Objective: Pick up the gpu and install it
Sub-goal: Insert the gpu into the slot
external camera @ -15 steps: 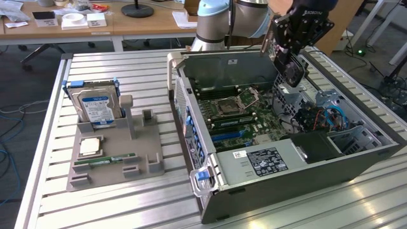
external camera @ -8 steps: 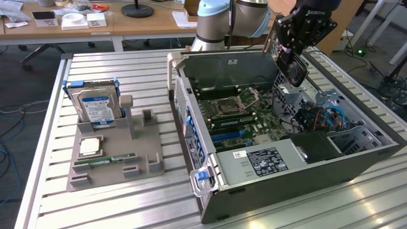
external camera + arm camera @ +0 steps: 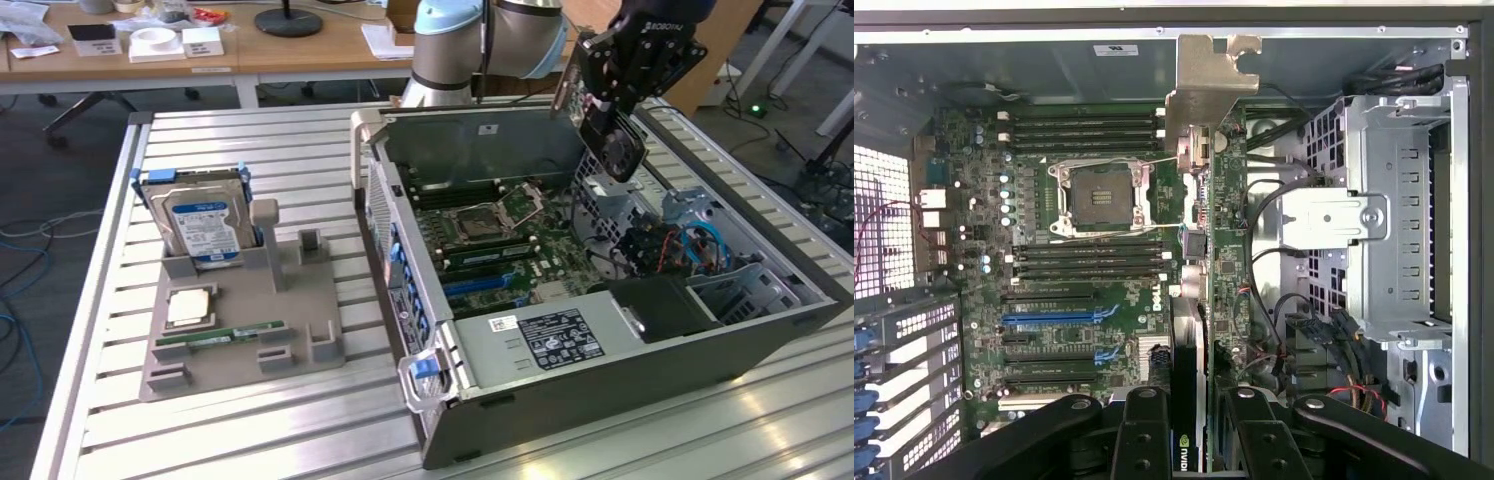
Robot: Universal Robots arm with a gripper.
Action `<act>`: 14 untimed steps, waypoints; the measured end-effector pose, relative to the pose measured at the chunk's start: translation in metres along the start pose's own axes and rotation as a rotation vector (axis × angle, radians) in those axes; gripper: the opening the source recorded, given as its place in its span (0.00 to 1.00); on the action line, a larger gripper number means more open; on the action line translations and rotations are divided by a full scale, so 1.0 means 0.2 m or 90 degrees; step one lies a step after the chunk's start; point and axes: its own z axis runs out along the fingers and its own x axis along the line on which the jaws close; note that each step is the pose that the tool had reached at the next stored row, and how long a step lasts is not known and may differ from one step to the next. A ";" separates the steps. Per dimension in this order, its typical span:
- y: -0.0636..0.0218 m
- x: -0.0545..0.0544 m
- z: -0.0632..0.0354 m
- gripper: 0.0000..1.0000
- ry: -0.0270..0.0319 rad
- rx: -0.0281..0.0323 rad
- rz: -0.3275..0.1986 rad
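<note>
I am holding the gpu (image 3: 619, 152) on edge above the open computer case (image 3: 587, 350), over the side by the drive bays. In the wrist view the gpu (image 3: 1206, 230) runs edge-on from my fingers (image 3: 1144, 430) out to its silver bracket (image 3: 1204, 80), green board on one face and dark on the other. My gripper (image 3: 1196, 425) is shut on the card's near end, and in the exterior view my gripper (image 3: 607, 112) hangs above the case. Below lie the motherboard (image 3: 1084, 250) and its blue expansion slots (image 3: 1054, 318), with the card clear above them.
A grey parts holder (image 3: 240, 350) on the exterior view's left carries a hard drive (image 3: 200, 215), a processor (image 3: 187, 305) and a RAM stick (image 3: 220, 335). Inside the case, a metal drive cage (image 3: 1394, 220) and loose cables (image 3: 1294, 330) sit beside the card.
</note>
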 end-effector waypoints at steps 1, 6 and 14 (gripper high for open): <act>0.000 0.00 0.000 0.26 0.0000 0.0000 0.000; 0.000 0.00 0.001 0.26 0.0004 -0.0001 -0.009; 0.000 0.00 0.004 0.26 0.0021 -0.0009 -0.044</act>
